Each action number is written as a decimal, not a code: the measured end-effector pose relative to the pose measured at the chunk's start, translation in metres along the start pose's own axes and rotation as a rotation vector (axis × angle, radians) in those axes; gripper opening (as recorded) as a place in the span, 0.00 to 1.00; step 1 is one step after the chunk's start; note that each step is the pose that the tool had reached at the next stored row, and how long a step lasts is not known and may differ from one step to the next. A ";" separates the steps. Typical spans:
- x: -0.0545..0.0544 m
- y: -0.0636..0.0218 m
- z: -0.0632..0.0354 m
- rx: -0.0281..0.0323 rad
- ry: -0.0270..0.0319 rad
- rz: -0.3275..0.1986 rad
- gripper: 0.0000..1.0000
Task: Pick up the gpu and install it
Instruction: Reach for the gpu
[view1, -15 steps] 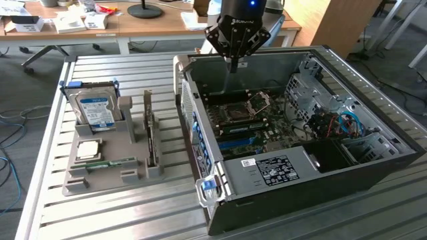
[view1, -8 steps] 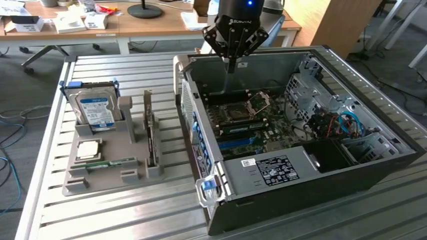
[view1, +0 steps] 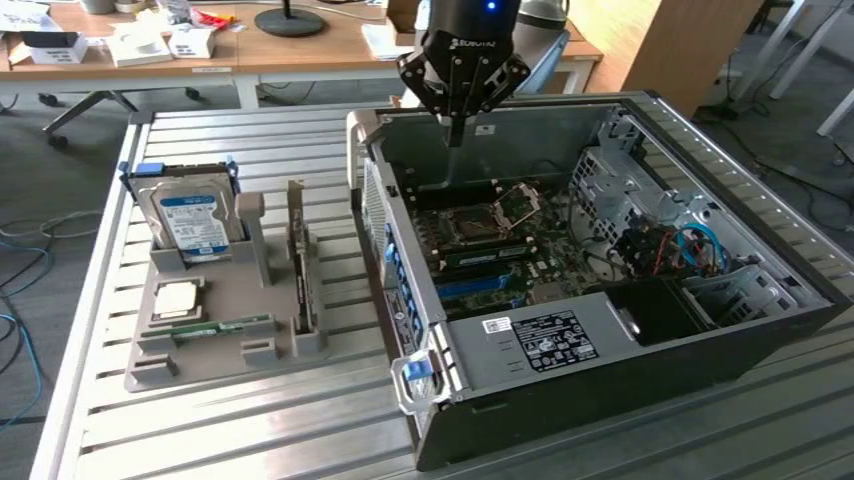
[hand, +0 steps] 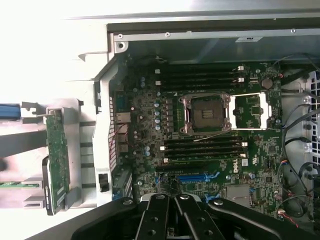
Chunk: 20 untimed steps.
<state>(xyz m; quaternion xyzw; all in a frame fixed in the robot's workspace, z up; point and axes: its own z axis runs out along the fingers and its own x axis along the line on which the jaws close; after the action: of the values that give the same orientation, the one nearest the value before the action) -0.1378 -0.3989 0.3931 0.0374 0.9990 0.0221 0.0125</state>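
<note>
The gpu stands edge-on in a slot of the grey holder tray, in the exterior view's left half; it is a thin dark card. In the wrist view the gpu shows a green board face beside the case wall. My gripper hangs above the far end of the open computer case, well away from the card. Its fingers are shut and hold nothing. In the wrist view the gripper is closed over the motherboard.
The holder tray also carries a silver hard drive with a blue label, a processor and a green memory stick. Inside the case are the open processor socket, blue slots and cables. A desk with clutter stands behind.
</note>
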 end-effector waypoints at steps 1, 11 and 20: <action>0.001 -0.0001 0.0000 0.0000 0.0000 0.000 0.11; 0.011 -0.0008 -0.0001 0.0000 0.0000 0.000 0.11; 0.020 -0.0014 -0.0003 -0.0001 -0.0001 0.000 0.11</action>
<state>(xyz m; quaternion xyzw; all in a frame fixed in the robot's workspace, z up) -0.1577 -0.3987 0.3928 0.0374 0.9990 0.0221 0.0125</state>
